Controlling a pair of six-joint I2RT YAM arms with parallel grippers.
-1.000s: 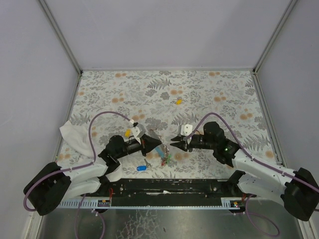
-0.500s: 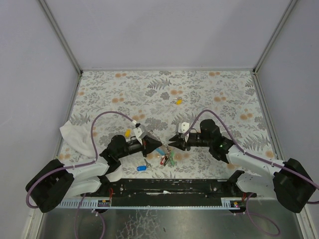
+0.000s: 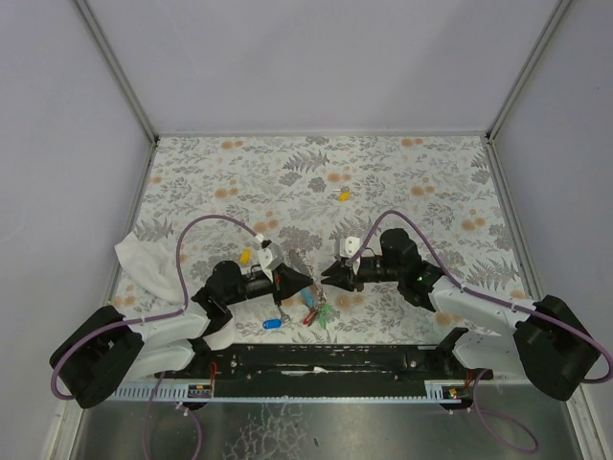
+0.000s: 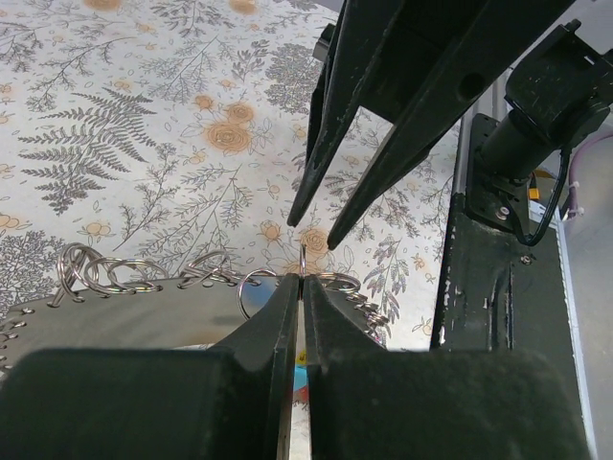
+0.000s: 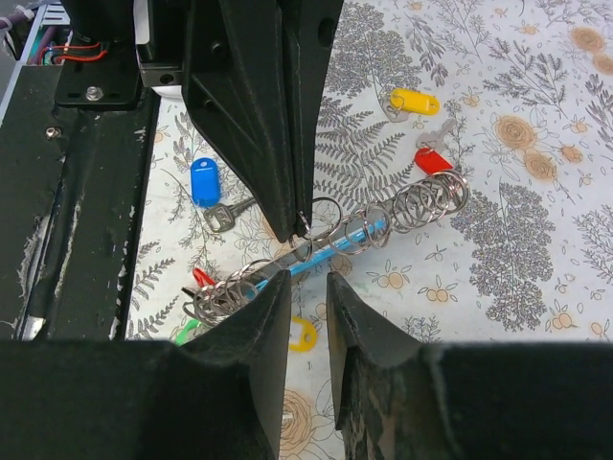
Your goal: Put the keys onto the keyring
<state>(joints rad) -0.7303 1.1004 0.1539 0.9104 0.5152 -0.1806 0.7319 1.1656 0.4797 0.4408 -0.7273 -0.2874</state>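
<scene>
The keyring (image 5: 326, 213) is pinched at its ring by the left gripper (image 4: 302, 284), whose jaws are clamped together on the wire. The right gripper (image 5: 306, 284), jaws slightly apart and holding nothing, has drawn closer over the last second and now sits just beside the keyring. A blue key (image 5: 204, 182) lies near the keyring, apart from it.

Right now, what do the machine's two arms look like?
The left arm and right arm have white shells with bulky black joints. A purple cable loops along each. The left tool and right tool are black, with two tapering fingers. A small green light glows on the right arm.
</scene>
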